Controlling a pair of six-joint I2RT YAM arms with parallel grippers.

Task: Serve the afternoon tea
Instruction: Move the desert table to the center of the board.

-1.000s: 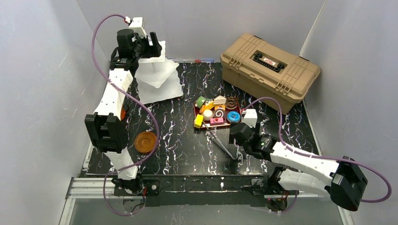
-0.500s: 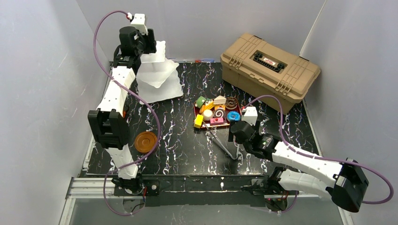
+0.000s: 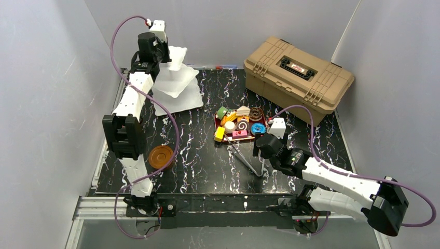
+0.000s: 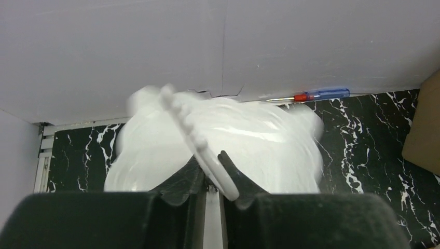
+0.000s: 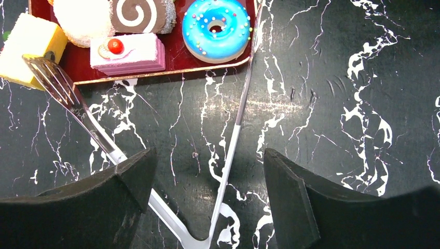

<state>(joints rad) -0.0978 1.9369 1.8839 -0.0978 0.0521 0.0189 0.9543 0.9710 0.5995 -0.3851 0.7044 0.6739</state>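
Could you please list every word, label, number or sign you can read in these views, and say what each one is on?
No text is readable.
On the toolbox, a small red and white label by the lid handle: too small to read.
On the screwdriver, stand and pastries: no lettering visible.

White stand (image 4: 259, 140) blurred in left wrist view (toolbox (image 4: 425, 124) cropped).

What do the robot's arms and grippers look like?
The left arm and right arm have white shell links with chunky black joints, and a purple cable loops along each. The left gripper and right gripper each have two matte black wedge-shaped fingers.
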